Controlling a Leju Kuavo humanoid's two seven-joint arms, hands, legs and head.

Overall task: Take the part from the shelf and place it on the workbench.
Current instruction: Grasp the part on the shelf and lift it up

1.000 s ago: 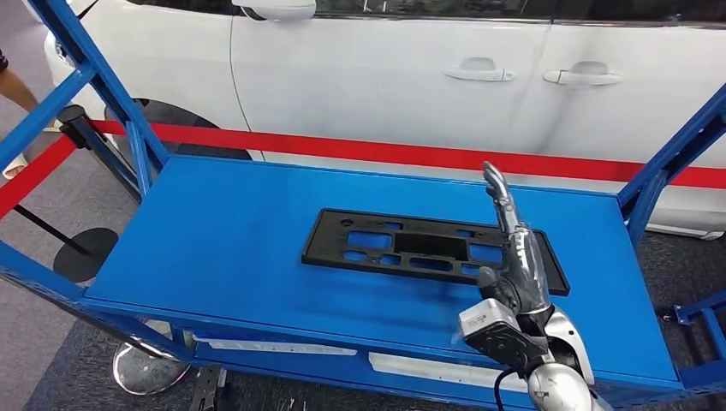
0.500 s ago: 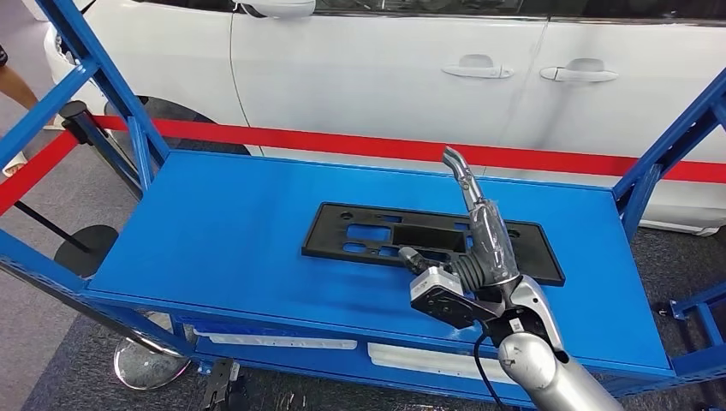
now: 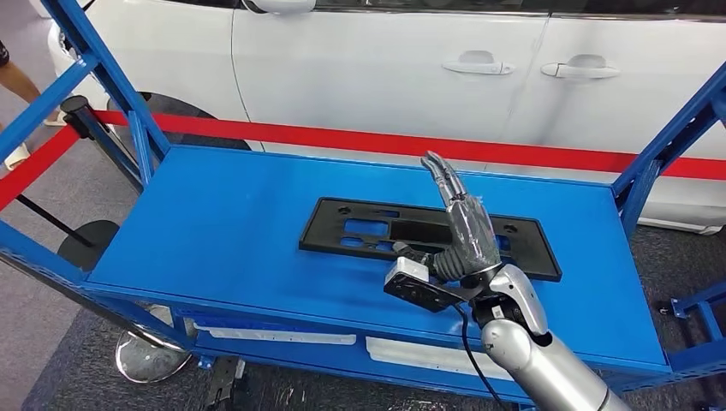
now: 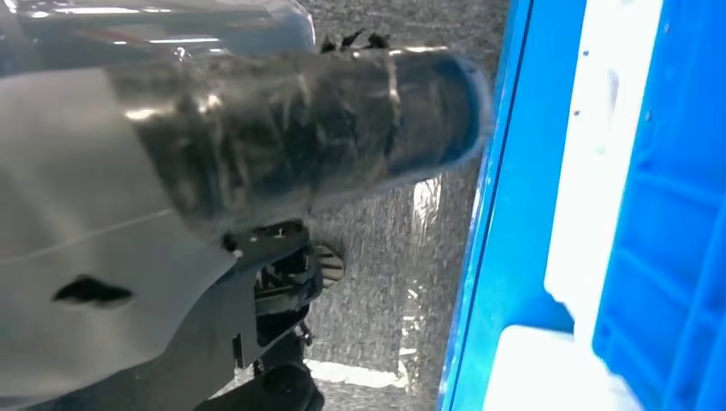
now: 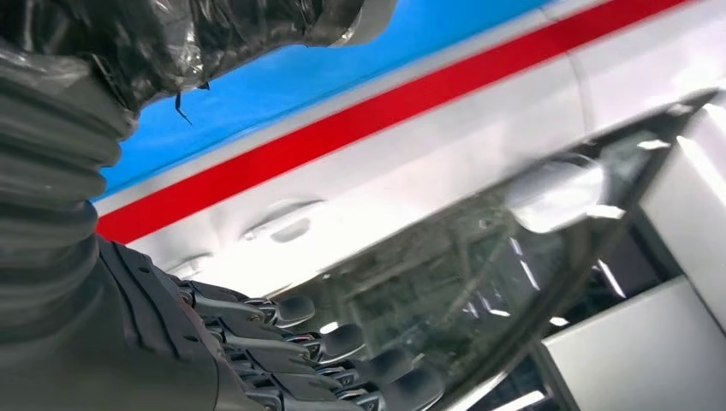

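Observation:
A flat black part (image 3: 418, 231) with several cut-outs lies in the middle of the blue shelf top (image 3: 223, 223). My right hand (image 3: 462, 227) is raised over the part's right half, fingers straight and pointing away from me, holding nothing. It hides a strip of the part. In the right wrist view its dark fingers (image 5: 334, 342) are stretched out against the white car. My left hand (image 4: 257, 145) hangs beside the shelf's blue edge (image 4: 496, 214); a wrapped grey thumb shows, and I cannot make out how its fingers lie.
A white car (image 3: 385, 77) stands right behind the shelf, with a red barrier band (image 3: 342, 141) in front of it. Blue slanted uprights (image 3: 94, 77) (image 3: 668, 154) frame both ends. A stanchion base (image 3: 86, 248) and a person's leg (image 3: 13, 81) are at the left.
My right hand has moved left and a little forward over the part, turning a little, its fingers still pointing towards the car. The part has stayed in place.

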